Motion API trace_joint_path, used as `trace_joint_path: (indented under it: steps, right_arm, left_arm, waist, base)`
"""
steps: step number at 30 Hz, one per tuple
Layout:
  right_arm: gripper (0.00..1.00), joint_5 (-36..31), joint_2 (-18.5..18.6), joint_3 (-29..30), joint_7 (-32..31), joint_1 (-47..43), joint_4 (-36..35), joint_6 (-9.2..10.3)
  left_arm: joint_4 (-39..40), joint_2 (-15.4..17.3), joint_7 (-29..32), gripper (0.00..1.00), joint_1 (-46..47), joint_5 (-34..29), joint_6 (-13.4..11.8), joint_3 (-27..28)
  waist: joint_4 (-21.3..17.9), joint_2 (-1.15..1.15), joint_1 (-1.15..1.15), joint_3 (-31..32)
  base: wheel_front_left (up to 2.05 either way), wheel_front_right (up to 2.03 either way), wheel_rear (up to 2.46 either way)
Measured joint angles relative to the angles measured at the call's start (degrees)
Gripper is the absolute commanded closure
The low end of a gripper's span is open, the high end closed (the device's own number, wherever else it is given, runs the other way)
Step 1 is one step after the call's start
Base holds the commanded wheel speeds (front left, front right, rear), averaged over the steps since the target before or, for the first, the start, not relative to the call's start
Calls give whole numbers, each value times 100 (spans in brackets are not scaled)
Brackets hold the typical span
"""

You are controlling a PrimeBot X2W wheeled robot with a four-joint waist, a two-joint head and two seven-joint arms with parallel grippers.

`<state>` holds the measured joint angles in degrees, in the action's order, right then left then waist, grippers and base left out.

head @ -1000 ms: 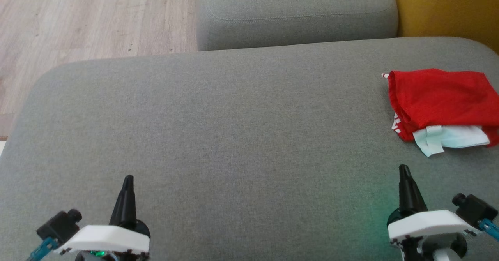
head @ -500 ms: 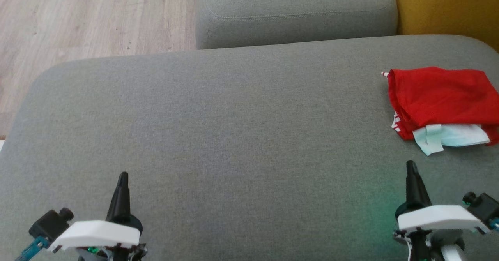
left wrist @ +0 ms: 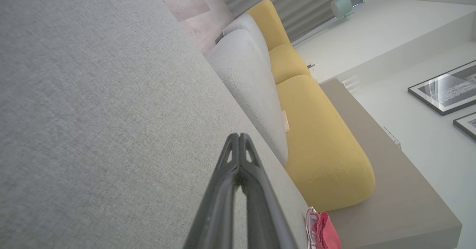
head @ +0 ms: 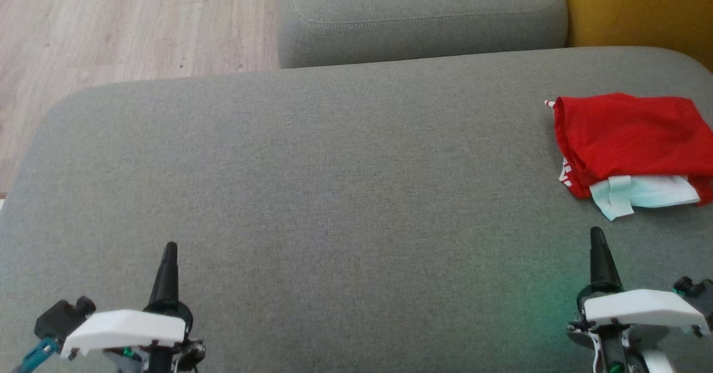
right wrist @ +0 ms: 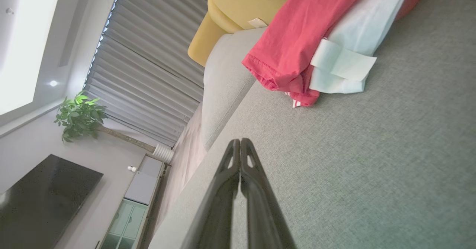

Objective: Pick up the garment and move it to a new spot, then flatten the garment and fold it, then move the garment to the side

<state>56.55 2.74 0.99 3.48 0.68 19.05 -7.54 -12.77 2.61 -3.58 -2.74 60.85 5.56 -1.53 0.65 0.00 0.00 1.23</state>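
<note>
Your left gripper [head: 169,248] sits low at the near left of the head view, its two long dark fingers pressed together into one tapering point and holding nothing, with the white wrist housing [head: 125,328] behind it level above the broad grey woven cushion [head: 334,195]. Your right gripper [head: 596,232] mirrors that pose at the near right, fingers likewise closed tip to tip and empty, pointing away from the robot over the same cushion. From each wrist camera the slim black fingers [left wrist: 219,204] meet at their tips, with small slots just below. The folded red cotton garment [head: 624,131] lies at the far right of the cushion, ahead of the right gripper and apart from it, well away from the left one. A pale mint-white fabric layer [head: 646,192] pokes out from under its near edge, and a red-and-white striped trim [head: 550,104] shows at its left corner. Beyond stands a second rounded grey cushion [head: 418,22] with a stitched seam, a mustard-yellow upholstered block [head: 640,5] beside it, and a pale wood-plank floor [head: 111,28] to the left.
</note>
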Motion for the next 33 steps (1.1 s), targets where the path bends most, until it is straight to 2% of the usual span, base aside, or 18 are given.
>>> trace_joint_path:
  steps: [33]
  right_arm:
    - [100, 2126, 0, 360, -561, 117, -165, 0]
  left_arm:
    - [-172, 0, 552, 100, 333, 1889, 92, 289]
  waist:
    - [-39, 0, 0, -85]
  base:
    - [0, 0, 0]
